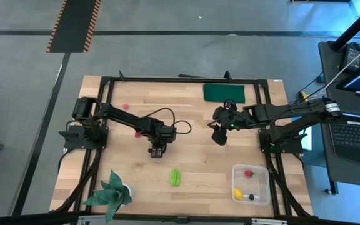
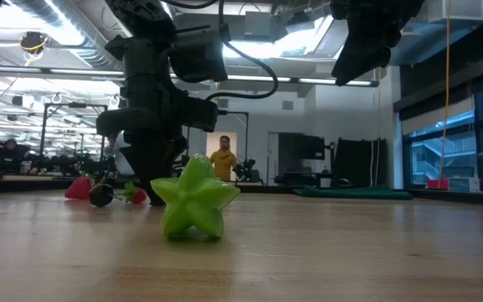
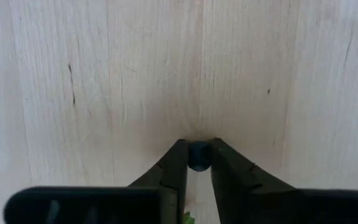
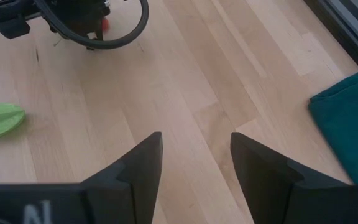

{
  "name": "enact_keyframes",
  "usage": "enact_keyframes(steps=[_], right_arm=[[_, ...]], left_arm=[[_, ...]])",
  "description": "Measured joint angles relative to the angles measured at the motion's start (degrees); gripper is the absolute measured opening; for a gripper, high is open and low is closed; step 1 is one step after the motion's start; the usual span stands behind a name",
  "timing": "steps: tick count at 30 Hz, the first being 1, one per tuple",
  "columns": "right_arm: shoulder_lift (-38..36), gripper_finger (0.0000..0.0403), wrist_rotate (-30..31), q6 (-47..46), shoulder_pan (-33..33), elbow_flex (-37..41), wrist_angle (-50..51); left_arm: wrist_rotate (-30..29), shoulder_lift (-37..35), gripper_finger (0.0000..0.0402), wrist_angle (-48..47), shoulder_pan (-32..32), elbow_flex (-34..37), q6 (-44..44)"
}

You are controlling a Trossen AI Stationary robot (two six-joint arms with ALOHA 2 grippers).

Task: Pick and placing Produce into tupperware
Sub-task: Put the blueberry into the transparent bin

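My left gripper stands at the table's middle, pointing down, shut on a tiny dark berry. The bright green ridged piece lies on the wood nearer the front edge. Two small red berries lie by the left arm. The clear tupperware sits at the front right, holding a red berry, a yellow lemon-like piece and a dark berry. My right gripper hangs open above the table's right half, nothing between its fingers. My left gripper pinches the dark berry's two sides between its two fingertips, only at their free ends. The fingers come from above, pointing down. The berry is at the table's surface; whether it is lifted clear I cannot tell.
A flat dark green rectangle lies at the far right of the table. A leafy potted plant stands at the front left corner. Bare wood lies between the green piece and the tupperware.
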State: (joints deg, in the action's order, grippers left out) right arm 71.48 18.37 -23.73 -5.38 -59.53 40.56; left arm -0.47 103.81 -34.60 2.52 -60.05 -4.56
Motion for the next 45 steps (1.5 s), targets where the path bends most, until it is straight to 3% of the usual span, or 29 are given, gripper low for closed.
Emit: enact_keyframes(steps=[11,16,25,34,45], right_arm=[[0.0,0.0193,0.0,0.0,0.0,0.0,0.0],[0.0,0.0193,0.0,0.0,0.0,0.0,0.0],[-0.1,0.0193,0.0,-0.1,0.5,0.0,1.3],[-4.9,0.0193,0.0,-3.2,5.2,0.0,13.3],[-13.8,0.0193,0.0,-3.2,6.6,0.0,13.2]], left_arm=[[0.4,0.2,0.0053,-1.8,0.0,-1.3,0.2],[0.5,0.3,0.0039,-3.0,-0.1,-6.1,0.6],[0.2,0.2,0.0048,-2.8,-2.0,-17.6,4.5],[1.1,0.4,0.0047,9.9,-4.6,-20.3,8.1],[5.3,10.9,0.0041,25.4,-5.0,-20.3,7.6]])
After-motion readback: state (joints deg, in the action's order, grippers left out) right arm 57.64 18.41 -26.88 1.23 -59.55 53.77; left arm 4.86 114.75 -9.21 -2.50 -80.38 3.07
